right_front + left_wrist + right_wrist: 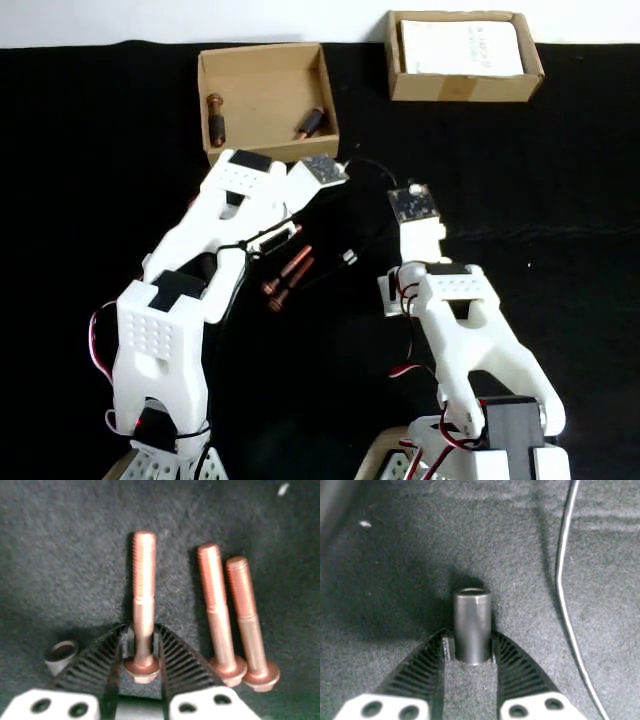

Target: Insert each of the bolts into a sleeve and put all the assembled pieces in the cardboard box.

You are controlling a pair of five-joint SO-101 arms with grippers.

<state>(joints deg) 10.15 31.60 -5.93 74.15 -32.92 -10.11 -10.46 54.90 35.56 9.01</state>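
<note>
Left end effector [142,637] is closed on a bolt [144,580]; right end effector [471,645] grips, it seems, a dark sleeve [472,615] in mid-frame.

Nothing legible, sheet [462,47] print seemingly faint

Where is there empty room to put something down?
The black cloth is bare right of the right arm, below the box with paper, and left of the left arm. Around the left hand it is crowded: loose bolts, a sleeve.
</note>
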